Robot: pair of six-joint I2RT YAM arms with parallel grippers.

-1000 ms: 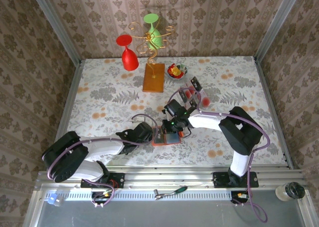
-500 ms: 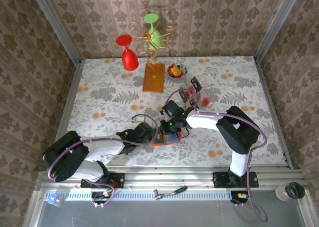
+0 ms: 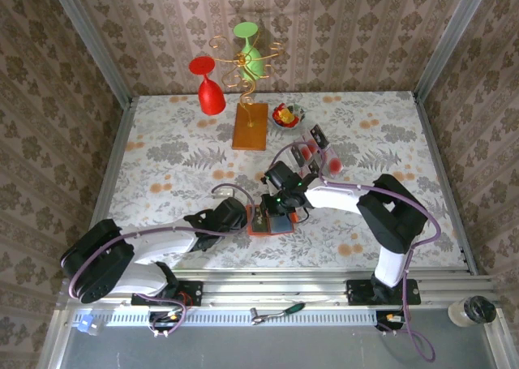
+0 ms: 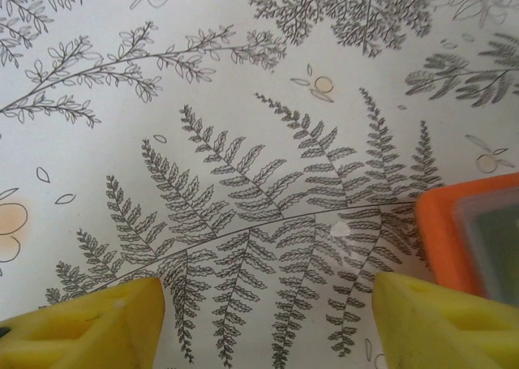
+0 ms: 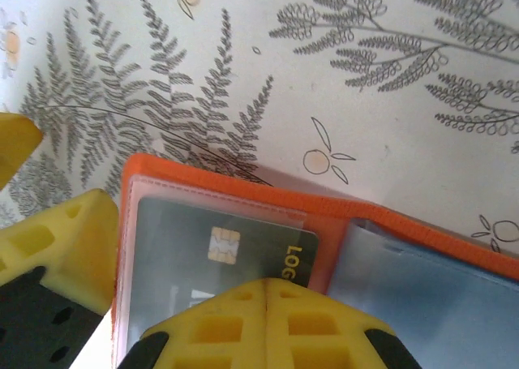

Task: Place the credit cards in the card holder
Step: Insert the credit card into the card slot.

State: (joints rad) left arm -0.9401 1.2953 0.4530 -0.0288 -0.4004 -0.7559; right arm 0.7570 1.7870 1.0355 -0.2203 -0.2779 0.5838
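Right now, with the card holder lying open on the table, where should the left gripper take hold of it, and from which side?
Probably its orange left rim, coming from the left. The card holder lies flat and open, so only the rim offers a pinch; the shut right gripper is over the dark card in its pocket, and the open left gripper stands beside that rim.

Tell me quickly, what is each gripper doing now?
Left gripper: open, holding nothing.
Right gripper: closed, tips over the card holder.
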